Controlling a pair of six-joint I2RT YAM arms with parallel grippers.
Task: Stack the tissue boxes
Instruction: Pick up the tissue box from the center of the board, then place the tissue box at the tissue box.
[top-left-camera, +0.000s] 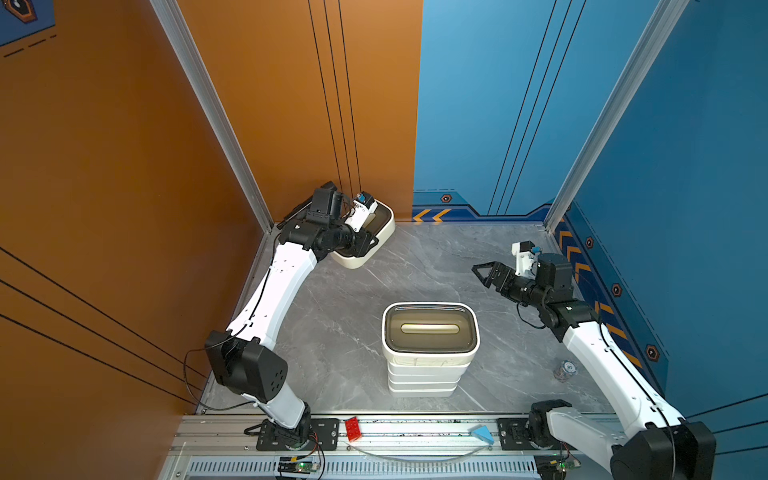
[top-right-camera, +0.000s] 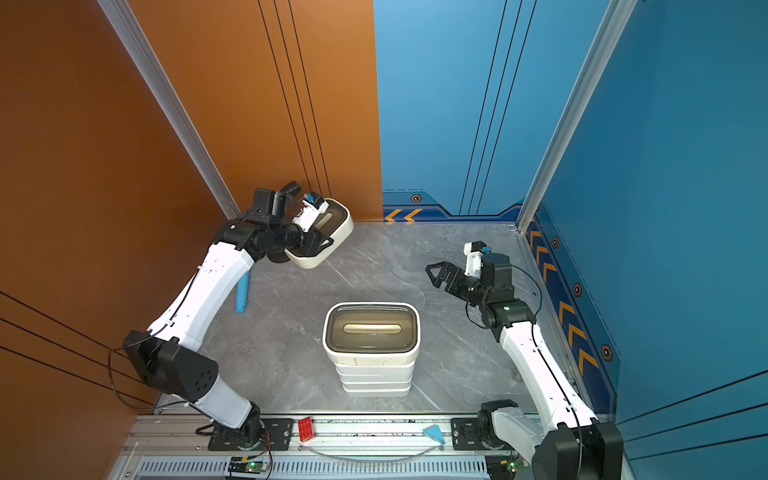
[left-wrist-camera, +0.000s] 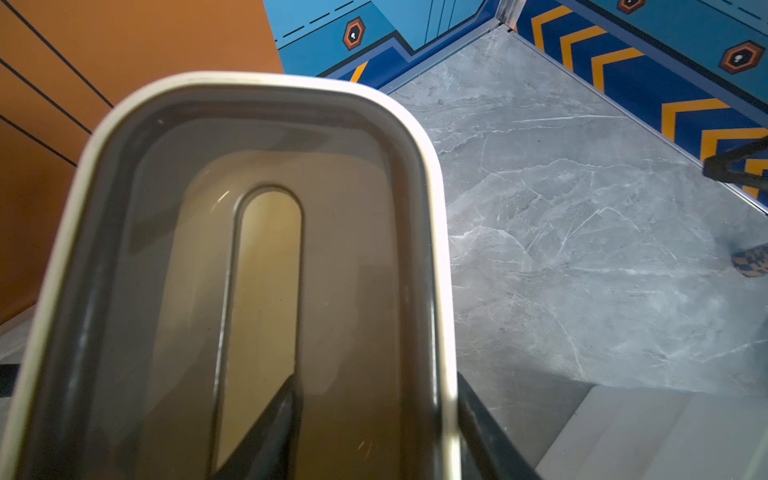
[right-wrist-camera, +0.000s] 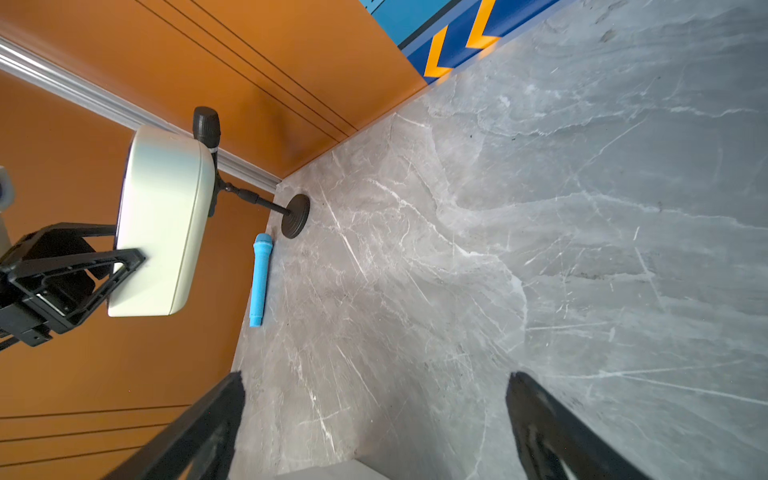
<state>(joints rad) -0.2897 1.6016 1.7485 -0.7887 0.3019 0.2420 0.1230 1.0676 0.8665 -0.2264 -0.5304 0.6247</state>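
Observation:
A stack of several white tissue boxes (top-left-camera: 428, 374) (top-right-camera: 376, 374) stands mid-table, topped by a dark translucent lid (top-left-camera: 430, 328) with an oval slot. Another tissue box (top-left-camera: 384, 226) (top-right-camera: 338, 232) (left-wrist-camera: 353, 249) with the same kind of lid hangs tilted above the back left corner. My left gripper (top-left-camera: 368, 245) (top-right-camera: 324, 245) (left-wrist-camera: 374, 419) is shut on its side wall, one finger (left-wrist-camera: 282, 415) in the slot and one outside the rim. The right wrist view shows its pale underside (right-wrist-camera: 166, 216). My right gripper (top-left-camera: 482, 274) (top-right-camera: 434, 272) (right-wrist-camera: 374, 415) is open and holds nothing, right of the stack.
A blue cylinder (top-right-camera: 242, 293) (right-wrist-camera: 261, 282) lies by the orange left wall, near a black stand's round base (right-wrist-camera: 295, 216). A small patterned object (top-left-camera: 564, 370) sits near the right arm. A red brick (top-left-camera: 352, 428) and a blue wedge (top-left-camera: 483, 434) rest on the front rail.

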